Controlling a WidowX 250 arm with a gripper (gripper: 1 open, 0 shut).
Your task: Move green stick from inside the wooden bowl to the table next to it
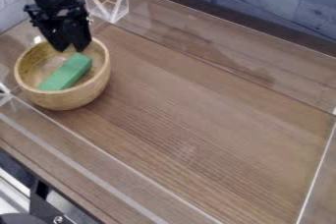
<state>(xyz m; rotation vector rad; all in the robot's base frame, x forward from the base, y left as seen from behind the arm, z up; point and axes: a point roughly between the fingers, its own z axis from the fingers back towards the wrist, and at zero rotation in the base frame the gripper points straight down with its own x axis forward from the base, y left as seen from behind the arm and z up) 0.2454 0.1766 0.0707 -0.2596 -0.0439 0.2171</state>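
Note:
The green stick (pixel 63 73) lies flat inside the wooden bowl (pixel 29 88), which stands at the left end of the table (pixel 197 100). My black gripper (pixel 65 39) hangs pointing down over the bowl's far rim, just above and behind the stick. Its fingers stand apart and hold nothing. The stick is not touched by either finger. The arm rises out of the frame at the top left.
Clear acrylic walls (pixel 237 17) edge the tabletop on all sides, with a corner bracket (pixel 116 7) just behind the bowl. Bare dark wood stretches to the right of the bowl. The front wall (pixel 157 184) runs close to the bowl's near side.

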